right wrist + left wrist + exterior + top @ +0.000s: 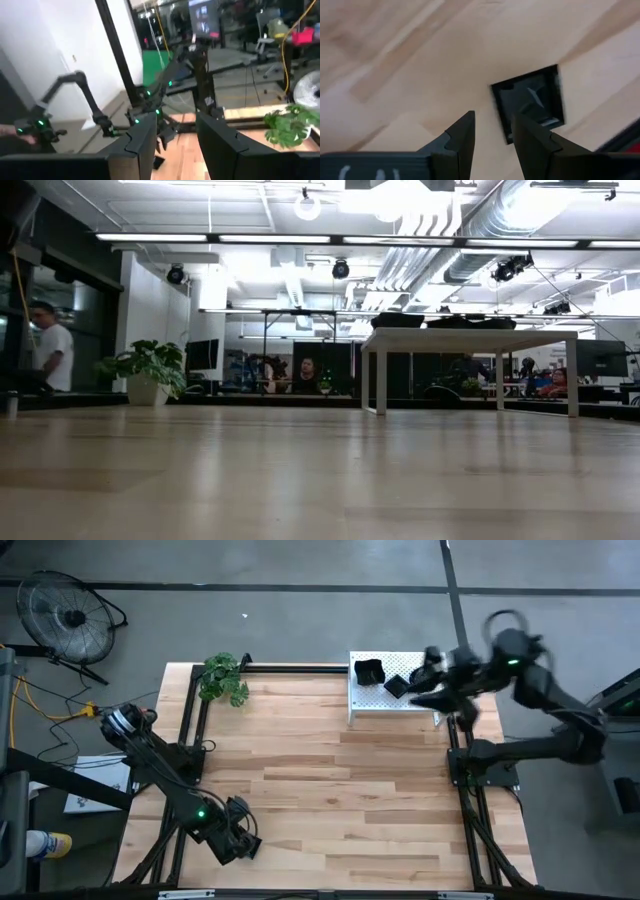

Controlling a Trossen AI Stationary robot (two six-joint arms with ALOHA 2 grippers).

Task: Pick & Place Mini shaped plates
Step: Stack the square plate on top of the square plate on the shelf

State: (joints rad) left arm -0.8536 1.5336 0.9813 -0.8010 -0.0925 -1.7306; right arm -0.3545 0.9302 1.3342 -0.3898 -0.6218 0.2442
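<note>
A square glossy black mini plate [532, 102] lies flat on the wooden table, just ahead of my left gripper [493, 122], which is open and empty above the table near its near left corner [240, 840]. In the high view my left gripper hides this plate. Three more black mini plates [370, 670] [397, 687] rest on the white perforated rack [385, 705] at the far right. My right gripper [175, 125] is open and empty, held above the rack's right end [428, 670] and pointing level across the table.
A potted plant [225, 678] stands at the table's far left. Black frame rails [190, 720] [458, 755] run along the left and right sides. The rack stands on legs in the low view [470, 340]. People [50, 345] are in the room behind.
</note>
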